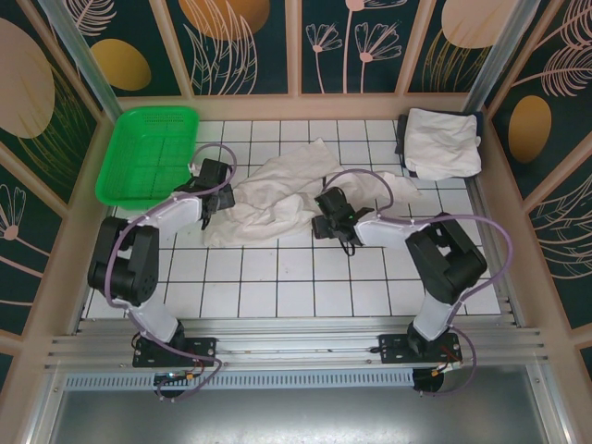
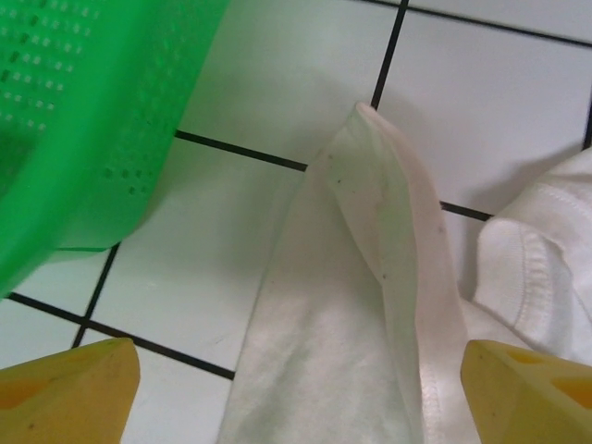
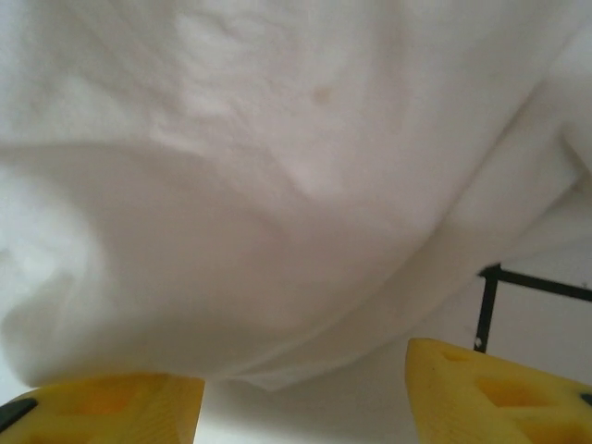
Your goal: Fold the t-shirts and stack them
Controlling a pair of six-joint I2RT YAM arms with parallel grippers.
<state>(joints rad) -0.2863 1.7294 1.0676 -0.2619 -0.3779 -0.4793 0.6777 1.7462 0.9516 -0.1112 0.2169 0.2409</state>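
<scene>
The left pincer (image 2: 296, 393) is wide apart over a fold of the crumpled t-shirt (image 1: 277, 199). The green basket (image 1: 148, 155) sits just beside it. The right pincer (image 3: 301, 398) is apart too, close against the same shirt. A folded t-shirt (image 1: 442, 143) lies in the far right corner of the desk (image 1: 277, 287).

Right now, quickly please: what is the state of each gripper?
Left gripper: open, astride a fold of the crumpled t-shirt, holding nothing.
Right gripper: open, close to the crumpled t-shirt, holding nothing.

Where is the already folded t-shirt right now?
In the top view, the folded t-shirt lies at the far right corner of the table, right of the crumpled t-shirt, opposite the green basket.
</scene>
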